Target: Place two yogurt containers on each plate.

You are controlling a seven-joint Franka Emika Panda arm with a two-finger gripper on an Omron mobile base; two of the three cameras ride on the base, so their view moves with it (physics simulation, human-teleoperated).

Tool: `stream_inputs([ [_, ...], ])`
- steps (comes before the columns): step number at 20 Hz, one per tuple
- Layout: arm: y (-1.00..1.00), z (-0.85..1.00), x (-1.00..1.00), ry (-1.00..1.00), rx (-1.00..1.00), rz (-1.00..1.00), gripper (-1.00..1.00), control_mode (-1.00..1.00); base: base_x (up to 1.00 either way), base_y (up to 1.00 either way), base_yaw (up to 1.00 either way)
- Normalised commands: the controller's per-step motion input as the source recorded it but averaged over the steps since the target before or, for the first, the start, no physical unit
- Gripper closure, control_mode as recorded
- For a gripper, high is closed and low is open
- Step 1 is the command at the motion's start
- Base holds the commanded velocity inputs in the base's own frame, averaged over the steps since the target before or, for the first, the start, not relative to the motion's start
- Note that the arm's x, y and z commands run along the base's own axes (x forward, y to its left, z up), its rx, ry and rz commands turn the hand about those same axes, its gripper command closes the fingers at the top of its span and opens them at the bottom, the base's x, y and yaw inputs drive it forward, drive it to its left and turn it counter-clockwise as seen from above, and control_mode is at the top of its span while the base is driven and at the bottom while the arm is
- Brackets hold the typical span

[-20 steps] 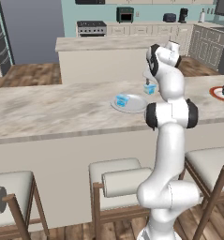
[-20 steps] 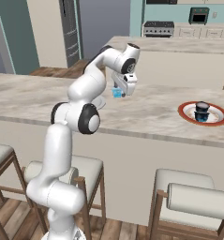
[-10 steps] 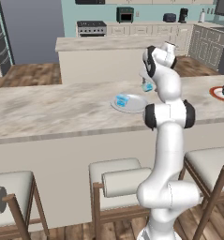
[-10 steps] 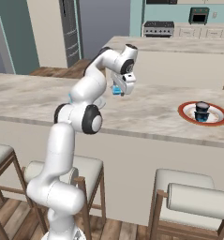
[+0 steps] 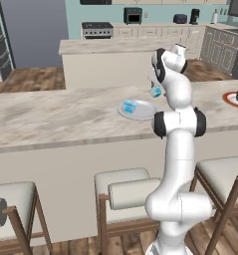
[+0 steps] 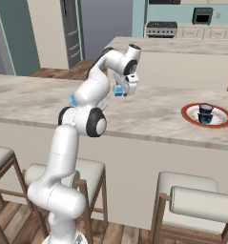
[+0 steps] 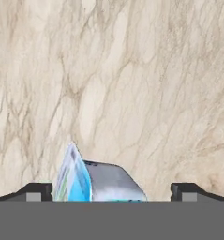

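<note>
Over the marble surface (image 5: 56,112), just right of the pale plate (image 5: 138,109), I have the gripper (image 5: 155,88) hanging with a light blue yogurt container (image 5: 156,92) between its fingers (image 7: 38,191). In the hand view the fingers are spread wide; the tub (image 7: 92,180) sits toward one finger, with bare marble showing between it and the other, so I judge it not pinched. Whether it rests on the surface or is loose I cannot tell.

The pale plate already carries one light blue container (image 5: 130,106). This second tub looks positioned beside the plate rather than over it, so I read it as the one meant to complete that pair. From the right base view it hangs at the gripper (image 6: 120,90), near the far edge of the surface.

The orange-rimmed plate (image 6: 189,116) lies well apart to the right, holding two dark containers (image 6: 205,110); a hint of blue shows at their base, too small to be sure of.

Judgement: pale plate half filled; next move needs a centred grasp on the tub.
</note>
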Motion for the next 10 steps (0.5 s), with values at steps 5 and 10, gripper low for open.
stream_inputs([
  [5, -0.01, 0.0, -0.01, -0.14, 0.0, 0.0, -1.0, -1.0, 0.0, 0.0, 0.0],
  [10, 0.02, 0.0, -0.07, -0.21, 0.0, 0.0, -1.0, -1.0, 0.0, 0.0, 0.0],
])
